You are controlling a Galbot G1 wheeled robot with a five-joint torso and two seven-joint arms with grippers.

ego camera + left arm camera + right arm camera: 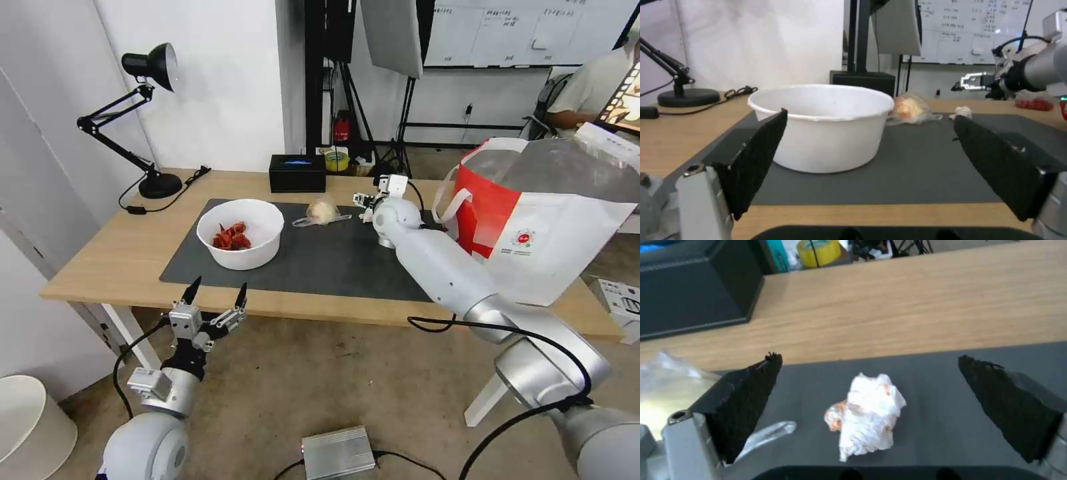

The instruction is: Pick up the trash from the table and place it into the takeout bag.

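Hovering above the grey mat (933, 380) with its fingers spread wide, the right gripper (869, 390) frames the crumpled white tissue (867, 416), which lies on the mat between the two pads without touching either. The right wrist view reveals orange stains on the tissue that the head view cannot resolve. Left of the tissue sits the clear bag with a beige lump (323, 211), farther left the white bowl of red shells (241, 233). The left gripper (217, 293), also spread, waits off the table's (100, 260) near edge. The takeout bag (540, 227) stands right of the mat.
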